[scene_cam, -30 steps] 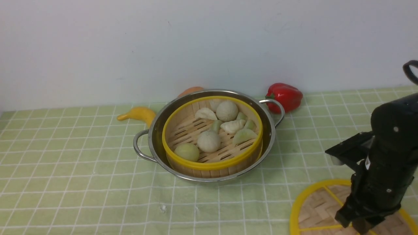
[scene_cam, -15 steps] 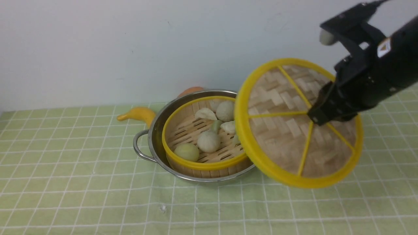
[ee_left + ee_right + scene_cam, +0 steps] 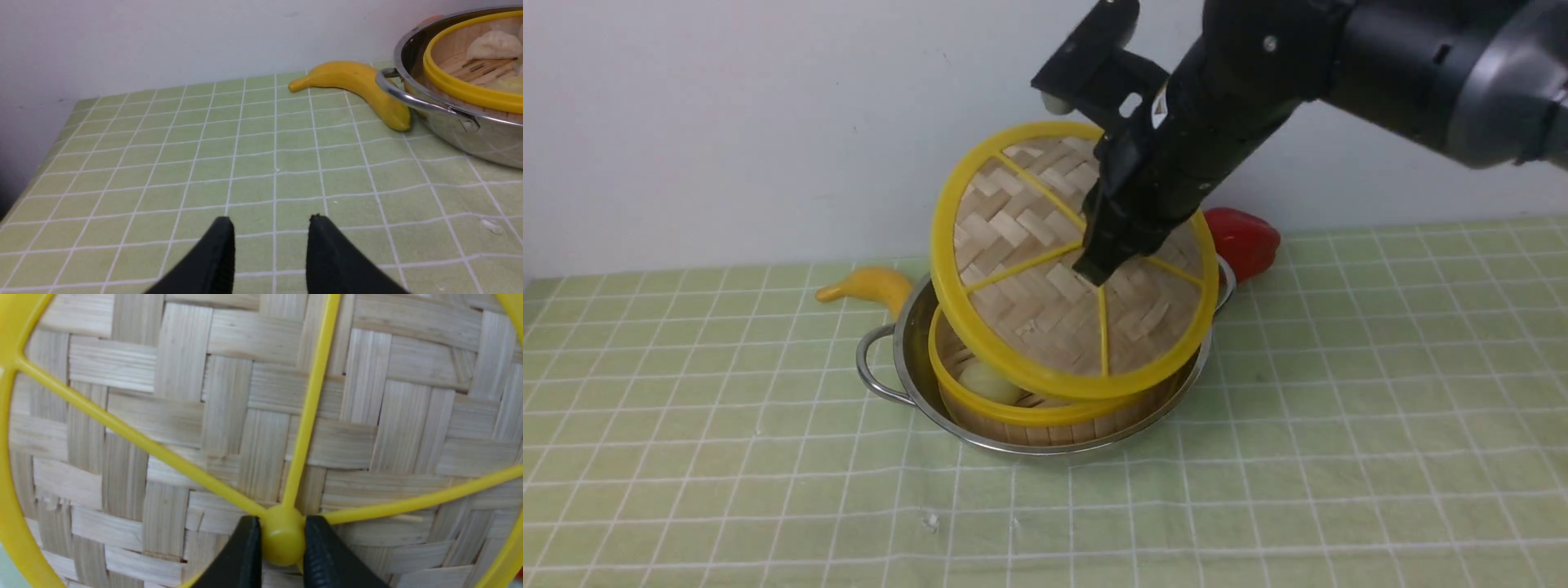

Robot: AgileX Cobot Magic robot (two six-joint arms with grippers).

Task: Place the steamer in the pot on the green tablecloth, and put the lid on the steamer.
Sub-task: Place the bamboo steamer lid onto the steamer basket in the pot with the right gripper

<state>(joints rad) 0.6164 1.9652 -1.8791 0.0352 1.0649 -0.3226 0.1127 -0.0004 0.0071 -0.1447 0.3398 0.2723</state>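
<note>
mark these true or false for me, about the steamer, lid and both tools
1. The steamer sits inside the pot. True.
2. The lid lies flat and seated on the steamer. False: it hangs tilted over the steamer, not seated level.
3. The right tool grips the lid by its centre hub. True.
4. The left tool holds the banana. False: it is open and empty above the green tablecloth, apart from the banana.
5. The red pepper lies in front of the pot. False: it lies behind it, near the wall.
</note>
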